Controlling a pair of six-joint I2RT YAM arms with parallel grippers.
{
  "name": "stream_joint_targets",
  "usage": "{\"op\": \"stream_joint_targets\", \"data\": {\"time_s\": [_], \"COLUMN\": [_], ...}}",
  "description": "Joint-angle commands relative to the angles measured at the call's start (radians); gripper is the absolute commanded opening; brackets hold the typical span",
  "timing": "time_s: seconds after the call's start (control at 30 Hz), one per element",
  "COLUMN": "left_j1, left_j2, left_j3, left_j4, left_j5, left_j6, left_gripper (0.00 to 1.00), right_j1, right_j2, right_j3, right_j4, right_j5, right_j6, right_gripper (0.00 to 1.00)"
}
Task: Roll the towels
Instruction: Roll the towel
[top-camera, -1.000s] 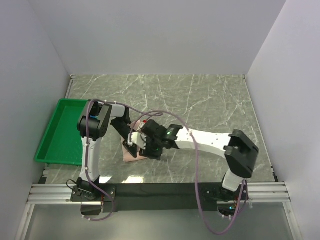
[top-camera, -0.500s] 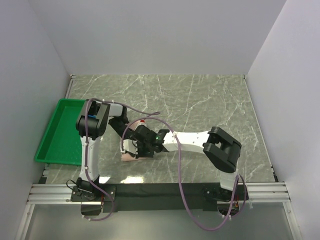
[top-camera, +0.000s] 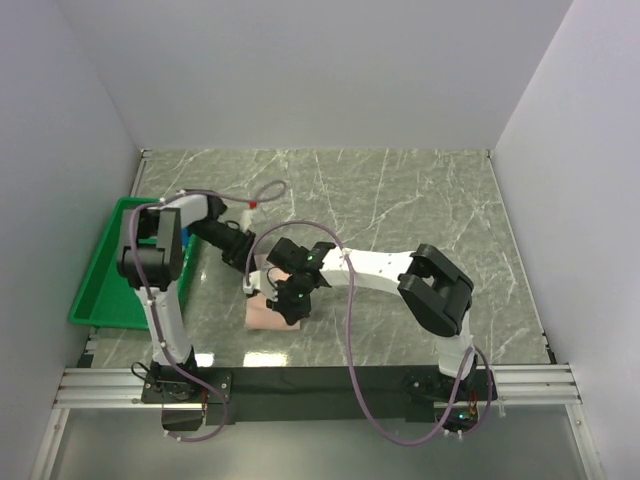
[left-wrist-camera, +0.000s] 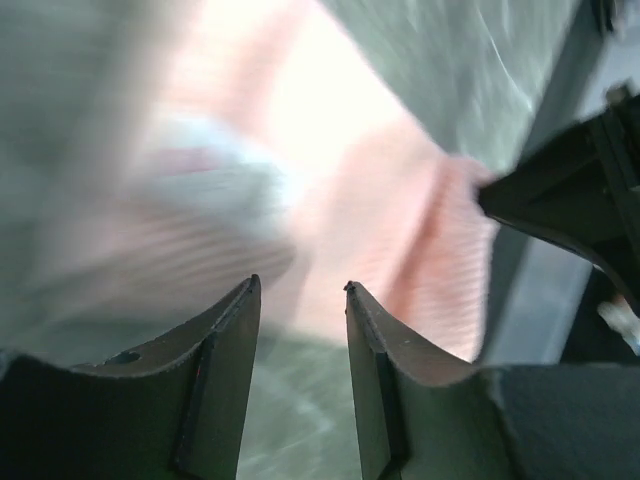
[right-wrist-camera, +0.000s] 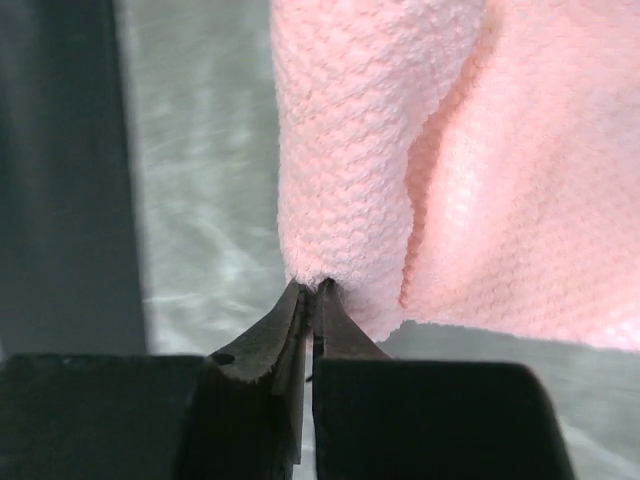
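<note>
1. Where the right claw (right-wrist-camera: 312, 285) meets the pale salmon-pink soft cloth towel (right-wrist-camera: 450, 180), its two black fingers are pressed tight together. A raised fold of the towel's edge is pinched at their very tips.
2. Ahead of that claw and to its right, the rest of the towel lies spread on the grey-green marbled tabletop (top-camera: 400, 200).
3. The left claw (left-wrist-camera: 300, 290) hovers with its fingers partly spread and nothing between them. The pink towel lies just ahead of and beneath its tips, blurred in the wrist view.
4. Seen from above, the two claws stand just beside each other, the left at the towel's far edge and the right over its near right part.
5. A green rectangular plastic tray (top-camera: 105, 290) sits well apart, to the left of the left claw.
</note>
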Motion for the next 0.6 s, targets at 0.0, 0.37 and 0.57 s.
{"op": "stream_joint_targets", "data": {"time_s": [0.0,0.37,0.57], "left_j1": [0.081,0.322,0.335], "left_j2": [-0.078,-0.574,-0.886], "left_j3": [0.053,-0.207,-0.399], "left_j4": [0.086,0.198,0.093], "left_j5": [0.067,0.112,0.024], "left_j6": [-0.019,-0.013,0.244], "left_gripper": [0.45,0.44,0.46], "right_j1": [-0.004,-0.072,-0.136], "right_j2": [0.049,0.309,0.469], "right_j3": [0.040,0.313,0.431], "right_j4": [-0.207,-0.447,-0.548], "right_j5": [-0.130,-0.346,-0.446], "right_j6": [0.074,0.077,0.066], "right_gripper": [0.00,0.00,0.00]}}
